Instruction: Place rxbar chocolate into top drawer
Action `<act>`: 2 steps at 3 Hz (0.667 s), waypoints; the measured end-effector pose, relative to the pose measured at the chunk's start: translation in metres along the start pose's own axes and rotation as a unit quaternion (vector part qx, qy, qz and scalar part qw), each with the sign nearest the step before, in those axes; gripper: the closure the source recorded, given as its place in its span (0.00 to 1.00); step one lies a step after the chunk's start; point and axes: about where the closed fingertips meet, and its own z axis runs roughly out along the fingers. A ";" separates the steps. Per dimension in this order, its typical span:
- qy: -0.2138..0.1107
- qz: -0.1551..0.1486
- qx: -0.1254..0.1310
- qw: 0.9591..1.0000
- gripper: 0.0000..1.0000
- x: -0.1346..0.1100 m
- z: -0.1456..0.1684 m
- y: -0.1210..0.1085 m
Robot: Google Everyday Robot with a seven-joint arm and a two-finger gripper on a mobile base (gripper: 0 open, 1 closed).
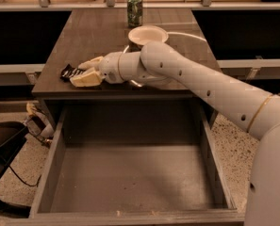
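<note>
Camera view: looks down over a dark brown wooden tabletop (130, 55) and the wide, deep grey-brown wooden top drawer (47, 173) standing pulled out below its front edge, flat bottom in full sight. Finds the cream-coloured two-finger claw (77, 74) low over the front left part of the tabletop, pointing left, at the end of a thick cream-white jointed arm (201, 84) reaching in from the lower right. Shows the small flat rxbar chocolate (67, 72) in its shiny black wrapper with pale lettering, lying on the tabletop near the front left corner, right at the tip of the claw and partly covered by it, well outside the top drawer. Cannot tell whether the claw is clamped on the rxbar chocolate or merely around it. Takes in, further back, a round white bowl just behind the arm and an upright green can (135, 11) near the far edge. Catches pale speckled floor (234, 140) to the right of the drawer.
</note>
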 end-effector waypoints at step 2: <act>0.000 0.000 0.000 1.000 1.00 0.000 0.000 0.000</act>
